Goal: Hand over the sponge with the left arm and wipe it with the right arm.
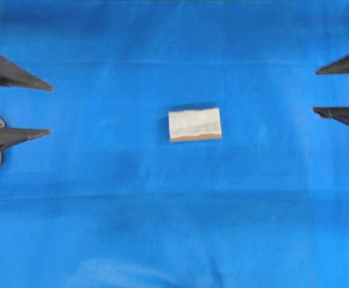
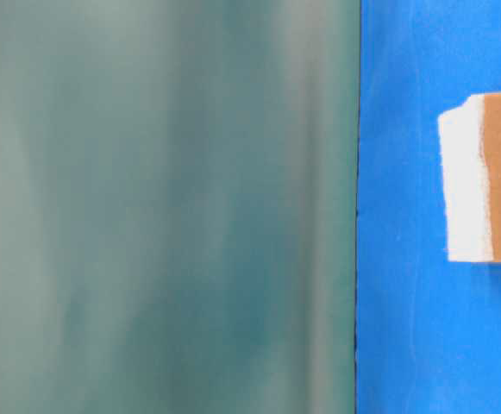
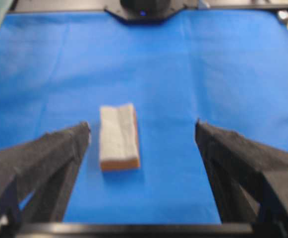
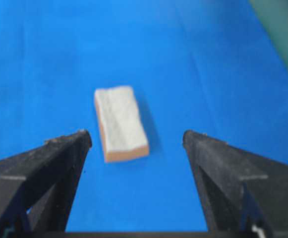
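At worktop centre lies the pale grey, orange-bottomed rectangular sponge (image 1: 194, 125), ungrasped; left pincer (image 1: 51, 110) at nine o'clock, wide open and empty like the right pincer (image 1: 315, 91), must next reach it.

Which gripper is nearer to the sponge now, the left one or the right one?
Right, slightly. The right gripper sits open at the right edge; the left gripper sits open at the left edge, a bit farther from the sponge. Neither touches it.

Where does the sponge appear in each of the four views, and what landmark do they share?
Overhead: the sponge lies near the middle of the picture, apart from both hands.
Table-level: at the right edge, cut off by the frame.
Left wrist: left of centre, ahead of the open fingers.
Right wrist: left of centre, ahead of the open fingers.
Shared landmark: the blue cloth under it.
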Motion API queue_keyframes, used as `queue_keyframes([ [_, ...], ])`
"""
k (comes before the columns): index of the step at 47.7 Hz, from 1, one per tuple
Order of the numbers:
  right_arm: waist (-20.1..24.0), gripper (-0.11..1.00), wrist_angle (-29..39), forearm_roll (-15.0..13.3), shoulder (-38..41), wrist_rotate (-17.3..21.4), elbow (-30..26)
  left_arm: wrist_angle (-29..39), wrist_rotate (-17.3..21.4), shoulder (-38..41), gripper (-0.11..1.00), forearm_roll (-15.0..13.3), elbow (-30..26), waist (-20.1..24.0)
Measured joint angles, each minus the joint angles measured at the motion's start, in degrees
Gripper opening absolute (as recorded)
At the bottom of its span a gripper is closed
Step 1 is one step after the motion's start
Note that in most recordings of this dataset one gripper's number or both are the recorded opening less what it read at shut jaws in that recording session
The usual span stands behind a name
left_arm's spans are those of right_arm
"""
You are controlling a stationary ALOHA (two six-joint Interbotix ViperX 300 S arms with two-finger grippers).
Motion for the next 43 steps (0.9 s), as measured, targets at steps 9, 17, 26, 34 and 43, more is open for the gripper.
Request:
queue_keyframes([
  [9, 0.1, 0.73, -0.4, 1.7, -4.8, 0.1, 5.6, 0.7, 0.0, -6.3, 0.84, 0.1, 4.9, -0.1],
  [17, 0.0, 0.73, -3.7, 3.3, -6.9, 0.1, 9.8, 0.7, -0.1, -9.3, 0.84, 0.0, 8.9, -0.1],
  [26, 0.1, 0.73, -6.0, 3.4, -7.0, 0.1, 10.1, 0.7, -0.7, -10.4, 0.84, 0.1, 11.4, -0.1],
  [34, 0.1, 0.73, -6.0, 3.4, -7.0, 0.1, 10.1, 0.8, -0.4, -11.2, 0.84, 0.1, 11.4, -0.1],
  [43, 0.1, 0.73, -6.0, 3.4, -7.0, 0.1, 10.1, 1.4, -0.6, -11.8, 0.84, 0.0, 11.4, -0.1],
])
